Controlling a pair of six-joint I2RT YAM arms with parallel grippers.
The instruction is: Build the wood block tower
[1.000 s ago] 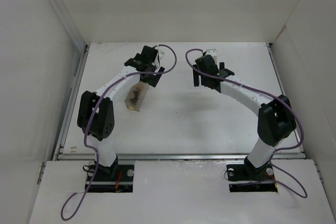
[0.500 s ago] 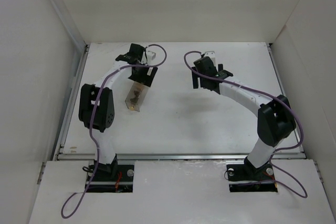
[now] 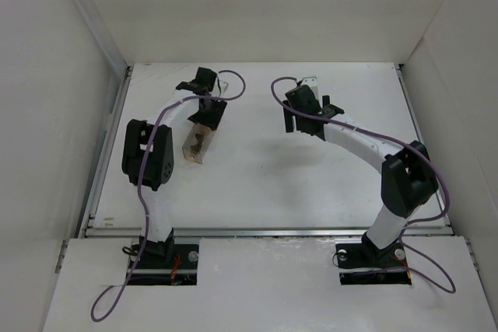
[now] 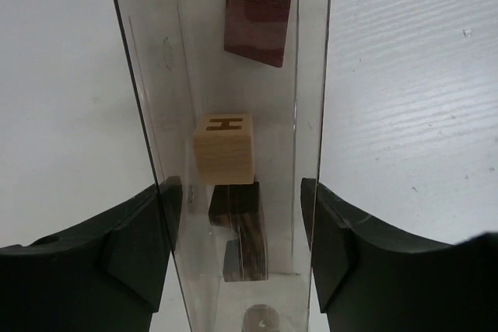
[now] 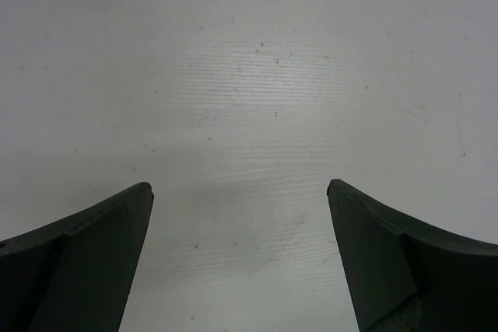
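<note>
Our left gripper (image 4: 239, 215) pinches the clear box (image 4: 179, 60), low in the frame, wood blocks (image 4: 224, 148) inside; our right gripper (image 5: 240, 207) is wide apart. Next we must tip them out

Tan "H" cube (image 4: 224, 148) btwn maroon piece (image 4: 257, 27) & dark brown block (image 4: 241, 231), inside clear box (image 4: 159, 75).

Left gripper (image 4: 242, 192) jaws touch both long walls of clear rectangular plastic box (image 4: 167, 75). Inside, in line: maroon wooden piece (image 4: 257, 27), pale tan wooden cube (image 4: 223, 149) marked H, dark brown wooden block (image 4: 243, 235) touching the cube.
</note>
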